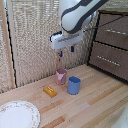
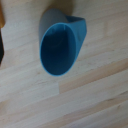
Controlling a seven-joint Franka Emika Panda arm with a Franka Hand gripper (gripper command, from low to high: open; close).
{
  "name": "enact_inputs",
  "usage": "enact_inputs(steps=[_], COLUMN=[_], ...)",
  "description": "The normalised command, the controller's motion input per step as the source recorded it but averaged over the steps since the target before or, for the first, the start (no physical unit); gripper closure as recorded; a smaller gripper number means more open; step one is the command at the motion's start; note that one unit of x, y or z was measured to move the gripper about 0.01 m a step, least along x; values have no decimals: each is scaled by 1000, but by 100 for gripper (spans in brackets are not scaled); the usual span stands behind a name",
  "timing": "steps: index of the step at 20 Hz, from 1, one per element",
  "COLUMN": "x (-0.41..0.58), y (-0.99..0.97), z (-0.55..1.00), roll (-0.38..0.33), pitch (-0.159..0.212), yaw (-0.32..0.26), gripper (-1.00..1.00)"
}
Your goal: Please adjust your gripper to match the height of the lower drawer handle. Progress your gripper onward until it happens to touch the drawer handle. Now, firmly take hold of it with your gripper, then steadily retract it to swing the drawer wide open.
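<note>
Lower drawer point(image 1: 109, 62): wide, dark brown wood with a plain flat front, in the cabinet at the exterior view's right; front sits flush, closed.
Lower drawer handle point(image 1: 108, 61): thin, straight silvery bar lying lengthwise across the drawer front, slanting down toward the exterior view's right, with nothing touching it.

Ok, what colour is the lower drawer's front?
Dark brown wood, with a thin silvery drawer handle across the drawer. It shows only in the exterior view.
</note>
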Motion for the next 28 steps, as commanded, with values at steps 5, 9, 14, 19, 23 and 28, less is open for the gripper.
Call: enact_inputs(steps=[5,9,14,19,23,28], x=[-142,-125,-51,0,0,0], y=[-313,-325,-285,-250,-238,-237], z=[-35,-69,-129,-216,-221,-222], roll=[-375,-375,-375,-375,-375,-375], pitch=[-54,-39,-21,0,0,0], yaw=[96,83,93,101,103,104], gripper=[-100,-100,-100,-100,-100,-100])
